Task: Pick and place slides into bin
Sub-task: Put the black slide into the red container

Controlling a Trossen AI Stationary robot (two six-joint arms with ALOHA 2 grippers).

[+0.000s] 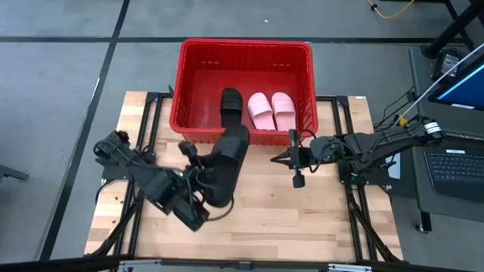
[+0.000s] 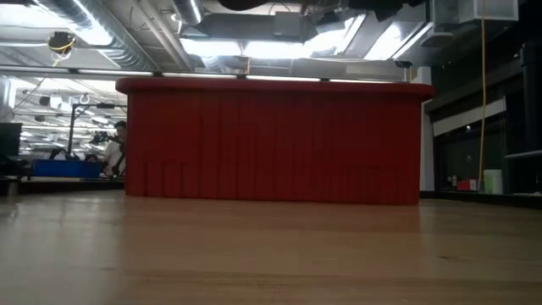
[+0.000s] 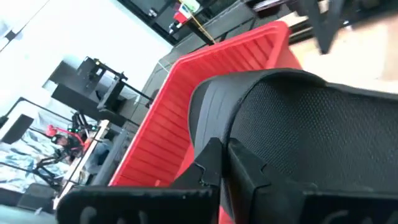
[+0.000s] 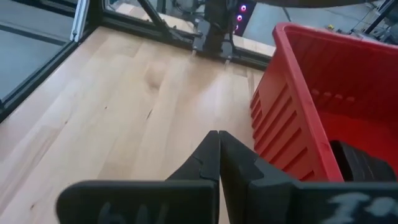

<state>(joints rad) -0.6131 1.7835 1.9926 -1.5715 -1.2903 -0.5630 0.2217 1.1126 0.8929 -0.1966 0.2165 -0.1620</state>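
Matte black, that's the slide in play: it hangs above the wooden tabletop in the left tool, the fingers pinched tight on its edge, as the left wrist view shows close up with the textured black strap filling the frame. From above, the slide's far end reaches right up to the near wall of the red bin, just about over the rim. Inside the bin, the other black slide lies against the near side, and right beside it the pink pair sits together, the two pink ones touching each other. The bin itself stands at the far edge of the tabletop, its slotted red walls tall and wide in the low view, blocking most of the room behind. Over to the other side, the right tool waits above the tabletop, just in front of the bin's near right corner, its fingers pressed together on nothing; the right wrist view looks along the bin's ribbed outer wall and catches a bit of the black slide inside. Farther out, a laptop sits on a stand off the tabletop's right side, and in the low view a person shows far back in the room, left of the bin.
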